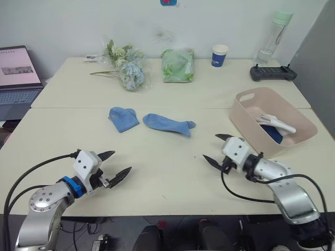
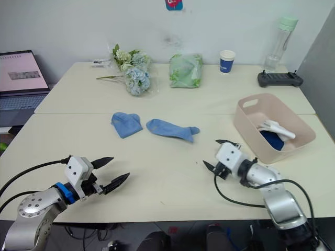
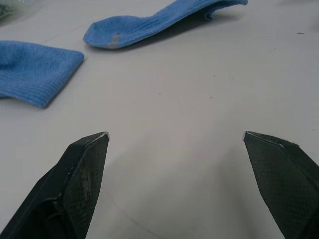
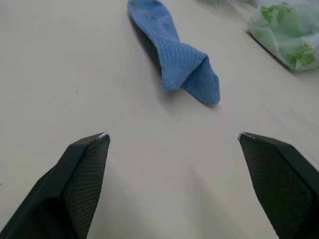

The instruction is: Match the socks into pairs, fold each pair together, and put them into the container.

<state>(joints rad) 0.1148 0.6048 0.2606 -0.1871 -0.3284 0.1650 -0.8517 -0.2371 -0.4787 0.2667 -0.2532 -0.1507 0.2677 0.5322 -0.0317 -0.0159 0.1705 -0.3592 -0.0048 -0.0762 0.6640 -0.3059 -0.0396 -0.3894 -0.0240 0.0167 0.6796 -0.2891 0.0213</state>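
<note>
Nearest the table's front edge, the left gripper hangs low over the cream table, its arm reaching in from about seven o'clock and its two black fingers spread wide apart with nothing between them. Across from it the right gripper comes in from about five o'clock, wrist turned inward, its jaws likewise wide open and empty, just off the tabletop.

Both light blue socks lie beyond the open jaws, well apart from either gripper. From the left gripper, the folded light blue sock sits at roughly twelve o'clock, bunched into a squarish wad with a ribbed cuff. The stretched light blue sock lies just to its right, near it but not touching, flat and long, with one end curled over; from the right gripper it is at about ten o'clock.

At about two o'clock from the right gripper stands the pale pink tub, holding a white pair on top of something dark navy.

Farther back rest a bunch of flowers, a green bag, a blue paper cup, a clear bottle and a dark controller. A laptop stands open off the table's left end.
</note>
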